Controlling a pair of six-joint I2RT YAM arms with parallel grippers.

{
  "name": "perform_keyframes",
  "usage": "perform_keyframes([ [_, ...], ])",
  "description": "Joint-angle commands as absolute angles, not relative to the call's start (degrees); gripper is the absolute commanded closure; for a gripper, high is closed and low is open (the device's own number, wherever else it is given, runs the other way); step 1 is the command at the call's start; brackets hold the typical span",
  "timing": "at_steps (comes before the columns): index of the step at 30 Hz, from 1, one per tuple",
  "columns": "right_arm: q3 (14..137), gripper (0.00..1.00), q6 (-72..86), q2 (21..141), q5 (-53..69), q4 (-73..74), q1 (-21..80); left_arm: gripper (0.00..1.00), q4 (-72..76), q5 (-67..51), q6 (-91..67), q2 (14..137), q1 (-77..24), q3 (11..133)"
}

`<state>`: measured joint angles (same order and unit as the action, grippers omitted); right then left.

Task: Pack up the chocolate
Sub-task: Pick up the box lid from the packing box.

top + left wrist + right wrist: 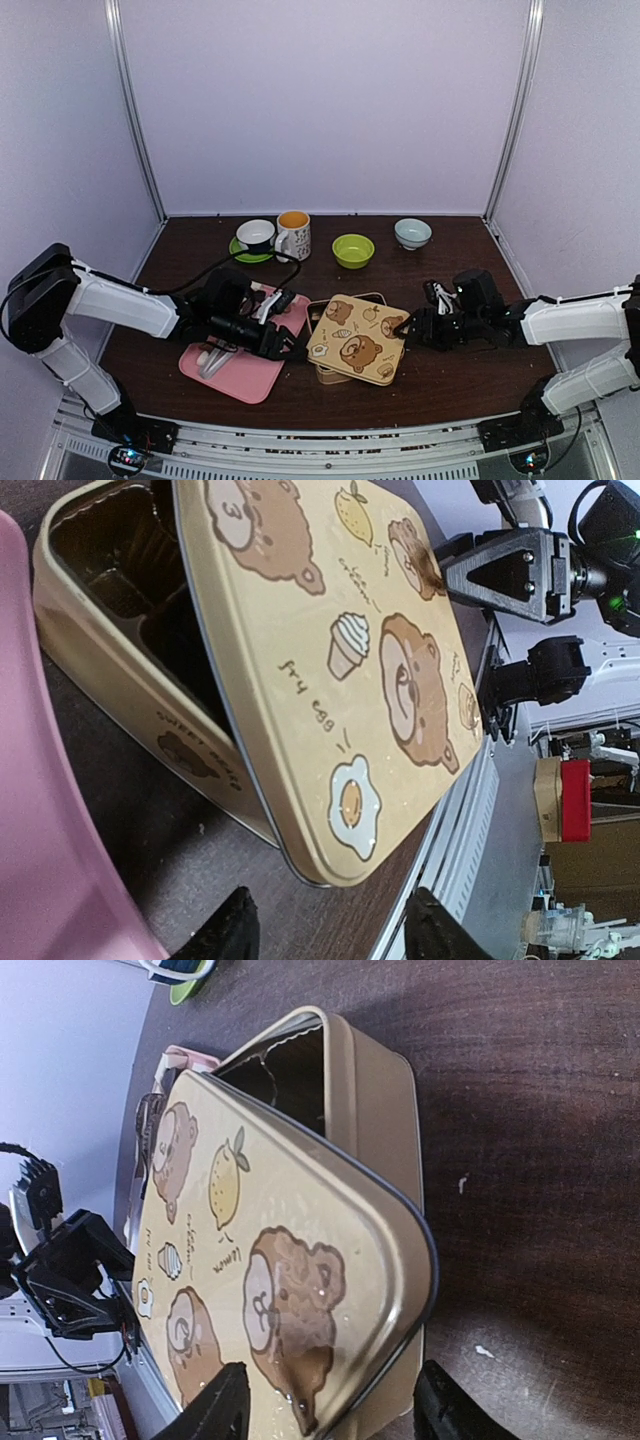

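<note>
cups point(256, 234) 2 | bowls point(353, 250) 2 | saucer point(238, 254) 1 | tray point(250, 380) 1 | tin point(100, 670) 1 | lid point(357, 338) 1

**Lid** point(330, 650) of the tin: sheet metal, gold, smooth and glossy, with printed bears.
**Tin base** point(120, 680), under the lid: the same gold metal with a softer satin sheen.
**Insert** point(110, 550), inside the tin: thin dark moulded plastic, shiny.
**Surface** point(530, 1160), under the tin: dark brown wood grain, low sheen, a few pale specks.
**Tray** point(250, 378), left of the tin: pink plastic, smooth, matt.
**Mug** point(293, 237), **green bowl** point(353, 250) and **pale bowl** point(412, 233), behind the tin: they look like glazed ceramic, glossy.
**Left claw** point(333, 895) and **right claw** point(332, 1370), at the tin's corners: black plastic, matt.
</note>
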<state>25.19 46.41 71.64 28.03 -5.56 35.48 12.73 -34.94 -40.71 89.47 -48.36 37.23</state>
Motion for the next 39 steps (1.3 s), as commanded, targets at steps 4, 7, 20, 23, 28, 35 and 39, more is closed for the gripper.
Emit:
perform_keyframes([
  [4, 23.6, 0.5, 49.32, 73.19, 30.66, -15.62, 34.63, 0.56, 17.48, -37.38, -41.13, 91.91, -48.87, 40.12],
  [7, 23.45, 0.53, 49.58, 73.92, 30.6, -16.13, 34.63, 0.62, 17.64, -36.97, -40.43, 93.55, -48.89, 40.75],
  [20, 19.78, 0.57, 52.1, 74.96, 32.32, -25.5, 34.63, 0.69, 22.03, -38.11, -41.35, 97.32, -48.91, 40.87],
  [23, 19.28, 0.57, 52.53, 76.02, 32.02, -27.45, 34.63, 0.69, 22.15, -38.25, -41.37, 97.68, -48.87, 40.96],
  [28, 18.31, 0.58, 54.28, 77.77, 32.35, -32.15, 34.54, 0.71, 22.17, -38.13, -41.34, 97.82, -48.88, 40.8],
  [35, 17.26, 0.65, 54.57, 76.61, 31.91, -35.01, 34.54, 0.8, 21.97, -38.19, -41.19, 97.54, -48.87, 40.78],
  [39, 17.37, 0.69, 53.64, 75.84, 33.93, -36.37, 34.54, 0.8, 21.41, -37.12, -41.23, 96.23, -48.93, 40.57],
])
